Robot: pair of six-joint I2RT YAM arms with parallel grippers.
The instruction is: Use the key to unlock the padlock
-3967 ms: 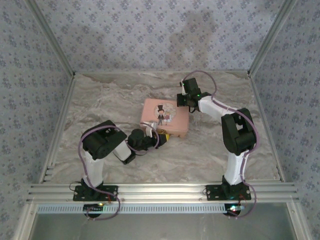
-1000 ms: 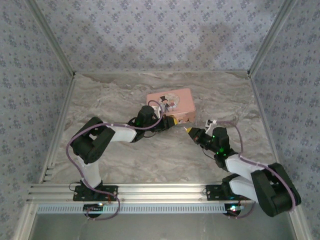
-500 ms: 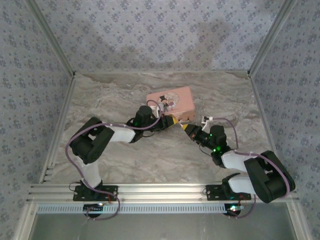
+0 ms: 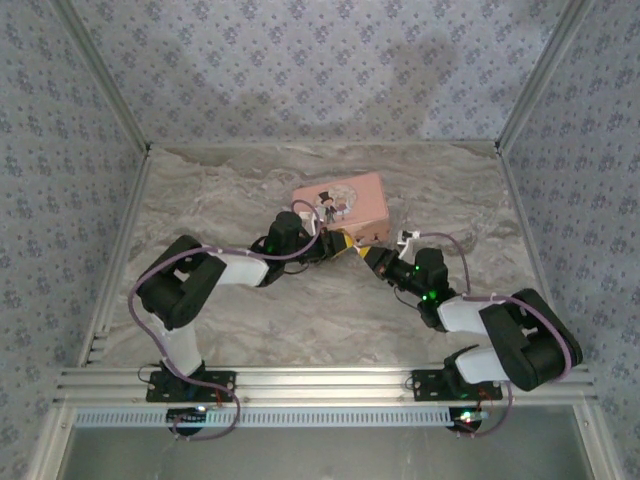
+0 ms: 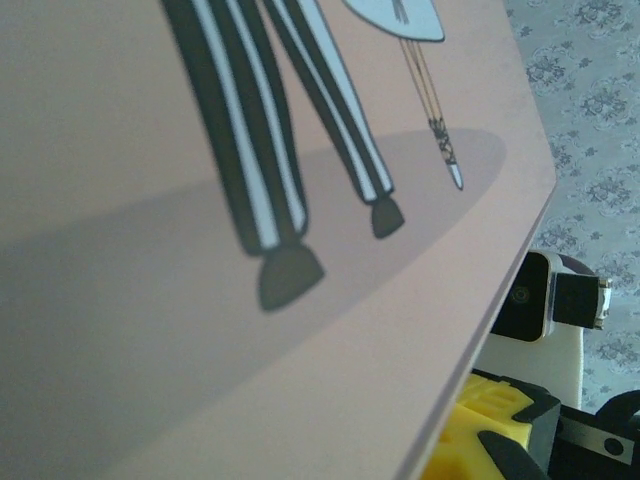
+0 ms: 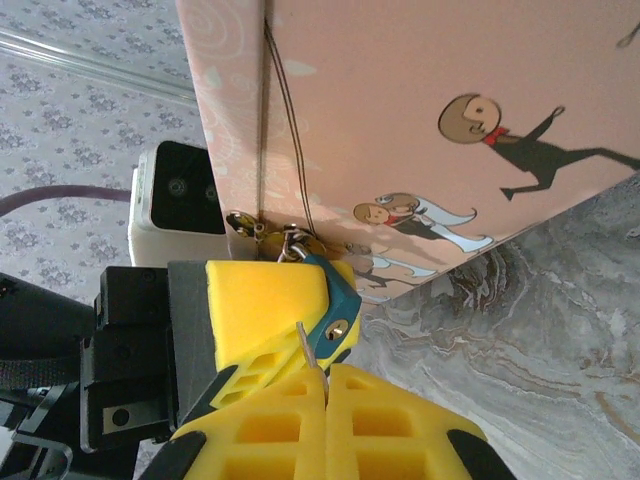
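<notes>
We saw the marbled table (image 4: 250, 310) spread between papered walls, with both arms reaching in over it toward the middle: the left arm (image 4: 190, 285) stretched low from its base, and the right arm (image 4: 510, 335) folded back on itself at the near right. Toward the back of the table lay the pink box (image 4: 350, 200), its lid printed with small cartoon figures, and the two arms met just at its near edge. The left gripper (image 4: 335, 243) was pressed up against the box front, its yellow pad (image 6: 262, 300) clenched on the padlock (image 6: 338, 300), a small teal body hanging from the box's clasp just beside the box wall. The right gripper (image 6: 325, 372) faced it from the other side, its yellow fingers squeezed tight together on the key (image 6: 303, 345), of which we could make out only a thin metal blade standing up from between them. The blade's tip sat just beside the brass keyhole (image 6: 343, 326) on the padlock's face; we could not tell whether it had gone in.
</notes>
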